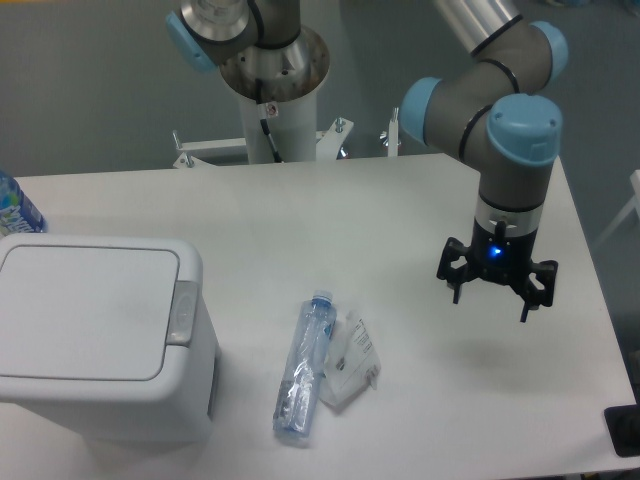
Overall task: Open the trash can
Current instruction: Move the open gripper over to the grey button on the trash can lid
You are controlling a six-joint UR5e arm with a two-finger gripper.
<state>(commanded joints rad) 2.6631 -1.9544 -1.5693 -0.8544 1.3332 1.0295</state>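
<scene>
The trash can (100,340) is a large boxy white bin at the near left of the table. Its flat lid (85,312) lies shut, and the grey push-button latch (182,312) sits on the rim at the lid's right edge. My gripper (497,292) hangs pointing down over the right side of the table, far to the right of the can and well above the tabletop. Its fingers look spread apart and hold nothing.
A clear plastic bottle (303,365) lies on its side just right of the can, with a crumpled clear wrapper (350,365) beside it. A blue-labelled bottle (15,210) shows at the left edge. The arm's base post (275,100) stands behind the table. A dark object (625,432) sits at the near right corner.
</scene>
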